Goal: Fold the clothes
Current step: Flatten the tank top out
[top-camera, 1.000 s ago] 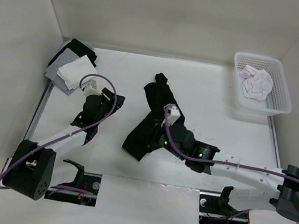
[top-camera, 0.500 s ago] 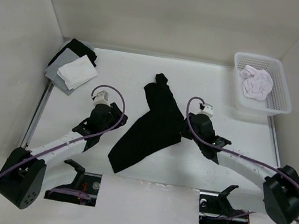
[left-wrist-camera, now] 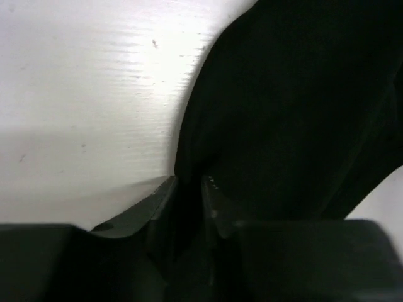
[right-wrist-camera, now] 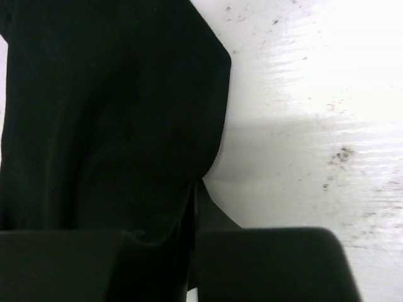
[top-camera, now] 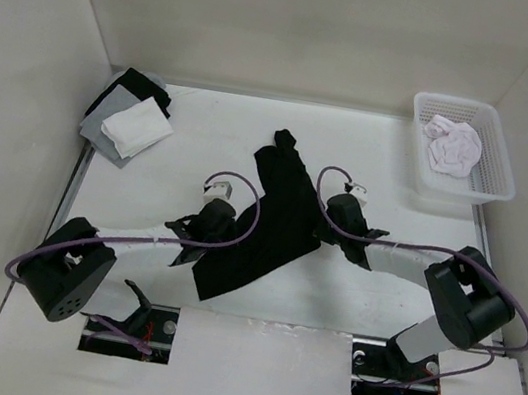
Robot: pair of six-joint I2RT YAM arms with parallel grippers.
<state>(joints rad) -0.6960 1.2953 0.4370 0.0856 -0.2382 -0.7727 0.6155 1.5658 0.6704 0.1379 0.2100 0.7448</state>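
Now that both arms have swung inward, the left end effector (left-wrist-camera: 189, 184) and right end effector (right-wrist-camera: 194, 187) each pinch an opposite edge of the black shirt (top-camera: 276, 215), rumpled mid-surface (top-camera: 203, 137); spreading it looks next.

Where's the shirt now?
Top view: the shirt lies in the middle of the table, between the left gripper at its left edge and the right gripper at its right edge.

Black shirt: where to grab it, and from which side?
Pinch the shirt at its side edges, from outside: left gripper at the left edge, right gripper at the right. It lies flat and thin, so only edges offer a bite.
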